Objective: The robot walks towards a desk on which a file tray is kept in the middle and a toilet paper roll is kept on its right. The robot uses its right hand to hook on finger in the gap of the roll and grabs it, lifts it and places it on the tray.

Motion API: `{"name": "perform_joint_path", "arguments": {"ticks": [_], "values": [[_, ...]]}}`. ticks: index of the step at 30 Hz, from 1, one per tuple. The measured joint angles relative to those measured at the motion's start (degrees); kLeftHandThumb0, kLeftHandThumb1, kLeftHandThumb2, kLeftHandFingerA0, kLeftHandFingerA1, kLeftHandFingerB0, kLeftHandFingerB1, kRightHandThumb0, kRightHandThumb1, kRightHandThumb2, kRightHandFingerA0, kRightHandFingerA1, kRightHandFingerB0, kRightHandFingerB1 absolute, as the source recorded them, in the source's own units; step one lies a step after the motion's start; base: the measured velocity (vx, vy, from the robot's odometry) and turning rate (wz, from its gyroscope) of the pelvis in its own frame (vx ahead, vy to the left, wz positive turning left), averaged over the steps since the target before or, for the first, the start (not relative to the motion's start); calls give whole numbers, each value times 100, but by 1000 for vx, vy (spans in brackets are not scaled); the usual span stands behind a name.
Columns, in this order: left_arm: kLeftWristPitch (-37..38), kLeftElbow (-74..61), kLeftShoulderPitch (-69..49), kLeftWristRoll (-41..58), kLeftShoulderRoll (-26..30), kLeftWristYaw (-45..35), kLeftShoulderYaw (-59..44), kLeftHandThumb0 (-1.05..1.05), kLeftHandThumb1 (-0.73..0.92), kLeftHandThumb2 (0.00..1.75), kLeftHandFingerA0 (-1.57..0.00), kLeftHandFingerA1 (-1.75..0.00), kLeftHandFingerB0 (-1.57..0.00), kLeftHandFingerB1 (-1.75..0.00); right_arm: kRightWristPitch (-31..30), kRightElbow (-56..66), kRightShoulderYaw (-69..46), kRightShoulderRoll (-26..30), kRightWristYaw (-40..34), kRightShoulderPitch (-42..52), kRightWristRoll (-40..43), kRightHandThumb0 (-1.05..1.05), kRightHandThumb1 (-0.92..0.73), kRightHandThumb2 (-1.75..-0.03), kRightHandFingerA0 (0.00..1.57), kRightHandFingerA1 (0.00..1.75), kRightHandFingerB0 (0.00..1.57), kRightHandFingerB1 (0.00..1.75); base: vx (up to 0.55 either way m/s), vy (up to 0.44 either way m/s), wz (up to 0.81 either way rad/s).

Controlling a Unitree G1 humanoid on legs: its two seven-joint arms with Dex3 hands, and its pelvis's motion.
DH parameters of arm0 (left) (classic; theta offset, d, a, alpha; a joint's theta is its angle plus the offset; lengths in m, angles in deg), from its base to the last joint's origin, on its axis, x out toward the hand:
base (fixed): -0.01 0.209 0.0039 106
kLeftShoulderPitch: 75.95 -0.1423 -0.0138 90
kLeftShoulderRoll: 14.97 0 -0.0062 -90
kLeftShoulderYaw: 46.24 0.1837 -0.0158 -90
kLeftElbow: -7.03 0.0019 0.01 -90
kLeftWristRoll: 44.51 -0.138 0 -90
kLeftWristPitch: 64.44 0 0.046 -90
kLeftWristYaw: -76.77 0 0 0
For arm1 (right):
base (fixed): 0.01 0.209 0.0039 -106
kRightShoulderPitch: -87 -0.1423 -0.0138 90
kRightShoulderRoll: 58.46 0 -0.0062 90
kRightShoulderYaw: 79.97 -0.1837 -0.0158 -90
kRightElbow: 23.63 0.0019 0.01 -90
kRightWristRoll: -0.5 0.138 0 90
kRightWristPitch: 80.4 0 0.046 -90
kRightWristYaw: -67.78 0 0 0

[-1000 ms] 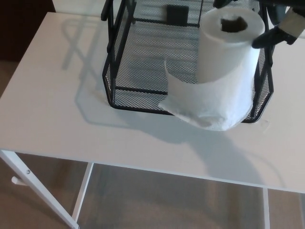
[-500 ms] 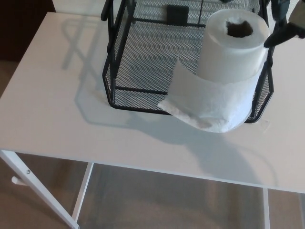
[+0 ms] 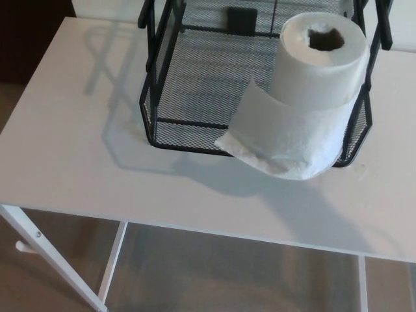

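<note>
Head view, the only one: the toilet paper roll (image 3: 318,65) stands upright, core hole facing up, in the front right corner of the black mesh file tray (image 3: 195,78). The tray sits toward the far edge of the white table (image 3: 71,143), with most of the table's front and left side bare. A loose tail of paper (image 3: 279,146) has unwound from the roll, hangs over the tray's front rim and trails down onto the table just in front of it.

Neither of the robot's hands shows anywhere in this view, so nothing can be said of their fingers, whether apart or together. Nothing is holding the roll.

Judging from this, the placing looks done, but the result is not tidy. The main risk is the draped tail: if anything catches it, or the table is nudged, the pull could drag more paper out, or tip the roll over the low front rim, since it stands right against that corner. The roll appears to lean slightly toward the front, though this may only be the camera's angle; whether its base rests flat on the mesh is hidden by the tail. A knock to the table would be the likeliest cause of a topple.
</note>
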Motion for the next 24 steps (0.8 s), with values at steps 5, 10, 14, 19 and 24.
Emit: {"name": "perform_joint_path", "arguments": {"ticks": [5,10,14,19,24], "values": [[0,-4,1,0,-3,0,-1,-81,73,102,-29,-68,-16,-55,-75,7,-810,205,59,544,124,-68,-49,-85,89,95,18,48,0,0,0],[0,-6,1,0,-5,0,2,-80,92,69,-30,-72,-20,-53,-84,58,-1539,232,51,1258,146,-74,-52,-90,86,94,12,56,0,0,0],[0,-7,1,0,-6,0,4,-80,91,69,-31,-71,-22,-52,-74,76,-2207,201,3,2057,152,-68,-49,-87,60,81,14,54,0,0,0],[0,-14,-3,0,-7,0,4,-80,92,68,-30,-69,-21,-50,-64,118,-3017,-140,-169,3001,166,-62,-49,-84,63,98,10,54,0,0,0],[0,-14,-4,0,-7,0,4,-79,92,68,-33,-72,-21,-51,-40,107,-3812,-744,-405,3920,233,-61,-55,-93,15,64,2,49,0,0,0]]}}
